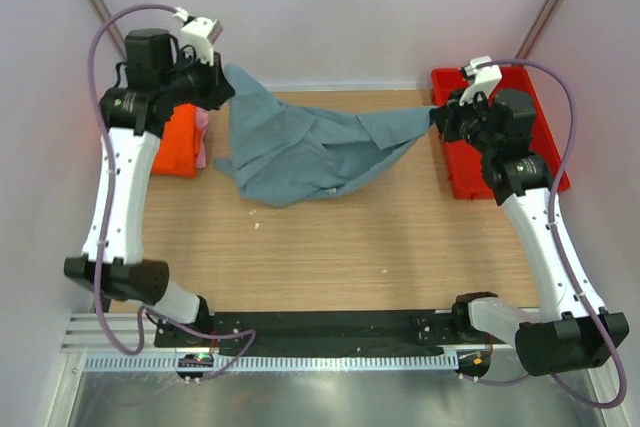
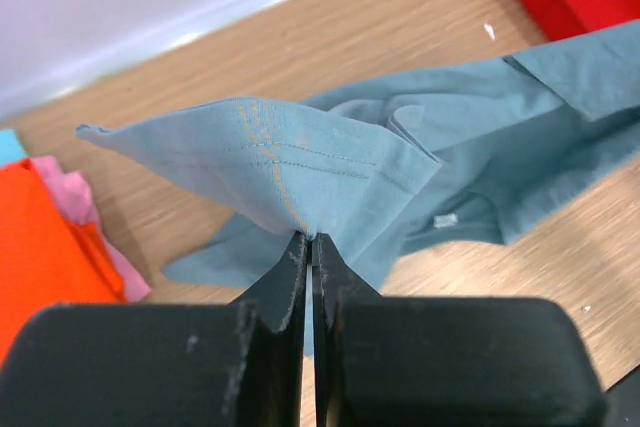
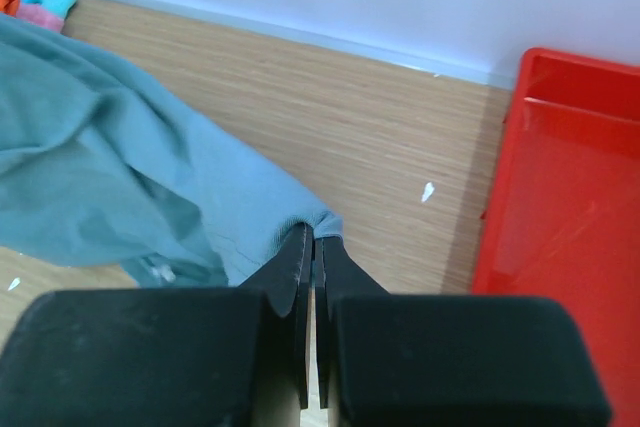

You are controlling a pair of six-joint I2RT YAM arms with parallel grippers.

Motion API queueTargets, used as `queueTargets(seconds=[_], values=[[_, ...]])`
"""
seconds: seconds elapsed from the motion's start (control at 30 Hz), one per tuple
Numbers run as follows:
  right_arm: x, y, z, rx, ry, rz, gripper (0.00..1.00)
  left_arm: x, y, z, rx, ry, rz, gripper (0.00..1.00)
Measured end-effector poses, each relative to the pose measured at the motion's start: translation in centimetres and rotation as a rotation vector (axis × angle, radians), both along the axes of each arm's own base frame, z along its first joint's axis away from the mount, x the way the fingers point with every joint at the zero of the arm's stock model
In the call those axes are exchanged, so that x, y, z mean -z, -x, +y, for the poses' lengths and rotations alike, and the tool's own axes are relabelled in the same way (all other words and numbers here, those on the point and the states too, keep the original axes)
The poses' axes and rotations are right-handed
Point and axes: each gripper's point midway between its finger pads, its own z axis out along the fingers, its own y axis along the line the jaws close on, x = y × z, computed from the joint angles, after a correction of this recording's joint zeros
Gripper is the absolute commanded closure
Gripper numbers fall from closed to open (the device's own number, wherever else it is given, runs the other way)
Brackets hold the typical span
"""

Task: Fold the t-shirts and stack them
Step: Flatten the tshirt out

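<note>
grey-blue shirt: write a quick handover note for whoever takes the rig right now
Grippers: the left gripper is shut on a hemmed corner of the grey-blue shirt; the right gripper is shut on its opposite end, near the red bin.
Things: that shirt hangs crumpled between them, its middle on the table. The orange shirt and pink shirt lie together at far left.
Done: those two look folded.
Left: spread, fold and stack the grey-blue one.
</note>
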Motion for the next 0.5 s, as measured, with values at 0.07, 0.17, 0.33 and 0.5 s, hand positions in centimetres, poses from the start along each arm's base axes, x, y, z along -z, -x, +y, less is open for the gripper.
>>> queueTargets(seconds=[0.07, 0.17, 0.33, 0.5], values=[[-0.8, 0.1, -0.6, 0.027, 0.01, -0.025, 0.99, -1.7, 1.9, 0.4, -0.005, 0.001, -0.054, 1.0], [-2.1, 0.2, -1.4, 0.06, 0.019, -0.058, 0.99, -1.5, 3.9, 0.9, -0.018, -0.009, -0.066, 1.0], [-4.0, 0.0, -2.9, 0.13, 0.053, -0.104, 0.99, 2.4, 5.4, 1.3, -0.023, -0.027, 0.022, 1.0], [-4.5, 0.2, -3.3, 0.14, 0.069, -0.106, 0.99, 4.9, 7.9, 1.4, -0.004, -0.036, 0.113, 0.68]])
